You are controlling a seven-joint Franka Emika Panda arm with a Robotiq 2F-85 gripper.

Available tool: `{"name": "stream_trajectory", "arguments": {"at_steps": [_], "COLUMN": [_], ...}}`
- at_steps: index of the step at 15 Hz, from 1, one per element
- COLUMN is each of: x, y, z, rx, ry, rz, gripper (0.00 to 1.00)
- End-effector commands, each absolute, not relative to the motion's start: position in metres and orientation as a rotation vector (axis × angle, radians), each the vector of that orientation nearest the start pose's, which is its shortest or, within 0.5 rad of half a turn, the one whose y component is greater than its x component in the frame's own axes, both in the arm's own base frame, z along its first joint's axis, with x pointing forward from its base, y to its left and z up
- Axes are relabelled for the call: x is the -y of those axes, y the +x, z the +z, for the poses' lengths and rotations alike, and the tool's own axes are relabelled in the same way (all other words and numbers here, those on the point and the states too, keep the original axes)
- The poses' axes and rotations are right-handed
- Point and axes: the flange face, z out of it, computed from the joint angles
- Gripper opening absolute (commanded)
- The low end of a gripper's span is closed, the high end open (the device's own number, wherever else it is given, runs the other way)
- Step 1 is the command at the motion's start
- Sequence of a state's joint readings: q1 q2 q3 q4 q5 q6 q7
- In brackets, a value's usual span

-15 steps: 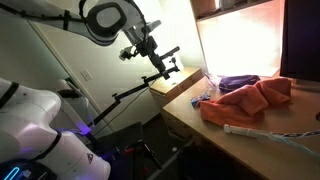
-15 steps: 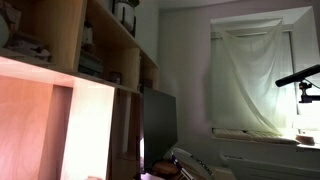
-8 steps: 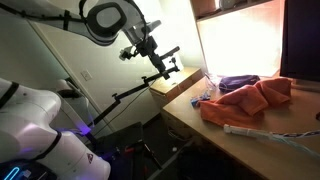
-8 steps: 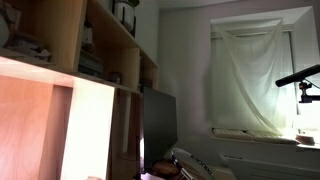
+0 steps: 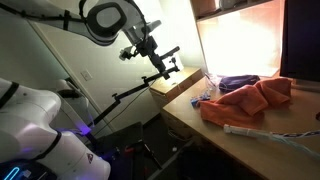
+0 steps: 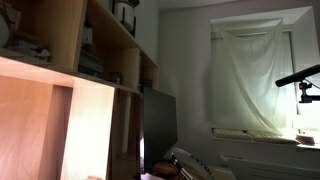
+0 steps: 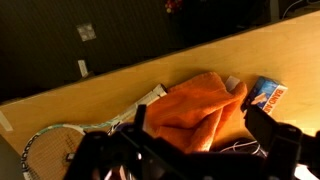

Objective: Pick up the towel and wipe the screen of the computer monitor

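The towel [image 5: 246, 100] is a crumpled orange-red cloth lying on the wooden desk [image 5: 200, 128]; the wrist view shows the towel [image 7: 195, 103] directly below the camera. My gripper [image 5: 146, 47] hangs in the air above the desk, over the cloth. In the wrist view the gripper [image 7: 198, 118] is open, its dark fingers [image 7: 266, 130] framing the towel with nothing between them. The computer monitor [image 5: 302, 38] is a dark screen behind the towel; the monitor [image 6: 160, 124] also shows by the shelves.
A bright pale-orange panel [image 5: 238, 40] glows behind the desk. A small purple bundle [image 5: 238, 82] lies beside the towel. A racket [image 5: 292, 142] and a blue packet [image 7: 266, 95] lie nearby. A black camera stand [image 5: 150, 82] rises beside the desk.
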State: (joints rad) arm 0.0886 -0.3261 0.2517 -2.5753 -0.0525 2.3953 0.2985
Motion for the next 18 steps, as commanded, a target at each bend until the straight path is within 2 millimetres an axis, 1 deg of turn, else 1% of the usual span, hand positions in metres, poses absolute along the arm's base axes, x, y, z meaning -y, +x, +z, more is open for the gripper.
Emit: {"name": "stream_trajectory", "arguments": {"at_steps": [1,4,7,10,13,15,16,18], "x": [-0.141,-0.139,-0.140,-0.145,-0.155,-0.163,-0.169,-0.181], "y": [0.417,0.437,0.465,0.494,0.526,0.546,0.555,0.574], "z": [0.396,0.415,0.438,0.456,0.461,0.456,0.456,0.450], "rx": [0.123,0.169,0.218,0.242,0.297,0.351,0.385,0.466], "ry": [-3.220,-3.243,-3.258,-3.279,-3.288,-3.291,-3.291,-3.305], "rz": [-0.278,-0.335,-0.367,-0.335,-0.253,-0.221,-0.238,-0.339], "gripper": [1.00,1.00,1.00,1.00,1.00,1.00,1.00,1.00]}}
